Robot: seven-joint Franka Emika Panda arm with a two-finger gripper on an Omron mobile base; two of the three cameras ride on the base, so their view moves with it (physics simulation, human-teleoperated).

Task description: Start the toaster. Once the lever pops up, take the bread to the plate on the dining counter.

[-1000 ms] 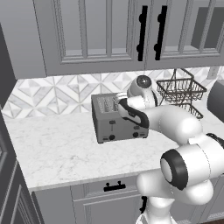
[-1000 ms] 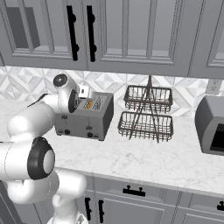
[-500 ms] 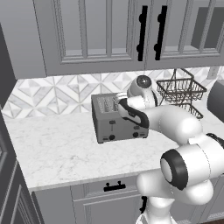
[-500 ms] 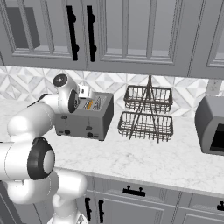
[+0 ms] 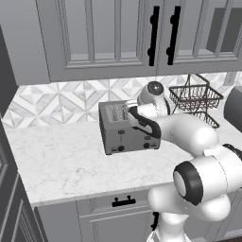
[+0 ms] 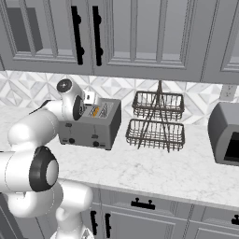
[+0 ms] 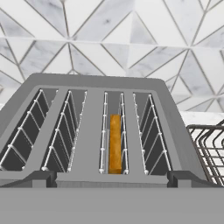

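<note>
A grey four-slot toaster (image 5: 128, 128) stands on a marble counter (image 5: 61, 160) against a tiled wall. The bread (image 7: 115, 143) sits upright and low in the toaster's third slot from the left, seen from above. The robot's hand hovers just above the toaster; whether its fingers are spread cannot be told. The starting step seems done: next, wait for the lever on the toaster's front to pop up.

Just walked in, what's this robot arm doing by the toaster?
The arm has its end effector up over the toaster on the counter. From the hand view you look straight down into the four slots, and the bread sits on edge in the third slot from the left. It has not been lifted out yet. A wire basket rack stands beside the toaster.
</note>
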